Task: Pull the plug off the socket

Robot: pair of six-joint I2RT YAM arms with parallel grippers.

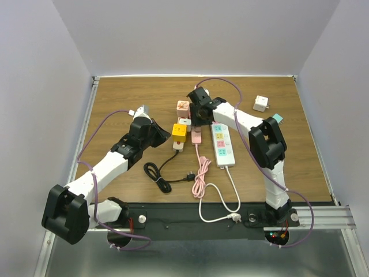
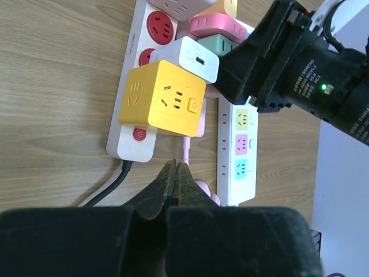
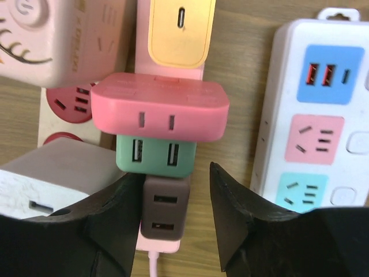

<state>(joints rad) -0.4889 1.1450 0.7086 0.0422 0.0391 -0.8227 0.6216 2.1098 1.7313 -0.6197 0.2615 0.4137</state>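
The right gripper [image 3: 173, 183] is about half open and holds nothing, with one finger on each side of the brown USB plug [image 3: 165, 214]. That plug sits in the pink power strip [image 1: 196, 137], right against the green adapter [image 3: 154, 156]. The left gripper [image 2: 174, 173] is pinched together on nothing, near the yellow cube socket [image 2: 164, 98].

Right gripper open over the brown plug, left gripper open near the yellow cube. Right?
No: the left gripper is shut, fingers pressed together, per the left wrist view. The right gripper is open over the brown plug; left is near the yellow cube.
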